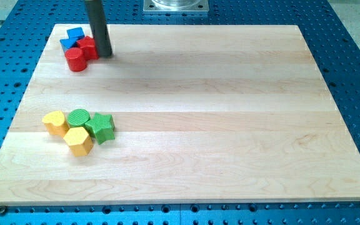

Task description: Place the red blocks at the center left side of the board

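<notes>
Our tip [105,54] touches the red blocks [82,54] beside a blue block [74,35] at the board's [199,125] top left; no jaws exist. The move down to center left remains.

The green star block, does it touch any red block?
No, the green star block lies far below the red blocks at the view's top left.

My tip [105,54] is dark grey, almost black. Right beside it sit two red blocks, a red cylinder [76,60] and another red block [89,47], with a blue block [74,36] just past them. Far from my tip are a yellow heart [55,122], a yellow hexagon [79,140], a green cylinder [79,117] and a green star [102,127]. The bench [217,119] is pale wood with soft stripes, on a blue dotted table [349,56].
</notes>
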Action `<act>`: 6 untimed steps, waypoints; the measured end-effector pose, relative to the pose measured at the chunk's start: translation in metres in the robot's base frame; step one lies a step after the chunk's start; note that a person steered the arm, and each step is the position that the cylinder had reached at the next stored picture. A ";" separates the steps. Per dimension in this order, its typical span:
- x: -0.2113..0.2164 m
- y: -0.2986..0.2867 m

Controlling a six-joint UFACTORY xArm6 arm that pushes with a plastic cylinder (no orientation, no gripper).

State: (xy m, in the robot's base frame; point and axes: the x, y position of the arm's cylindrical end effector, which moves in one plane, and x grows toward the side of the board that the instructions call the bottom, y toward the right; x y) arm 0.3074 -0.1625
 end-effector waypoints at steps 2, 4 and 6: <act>-0.040 -0.020; 0.059 -0.043; 0.126 0.032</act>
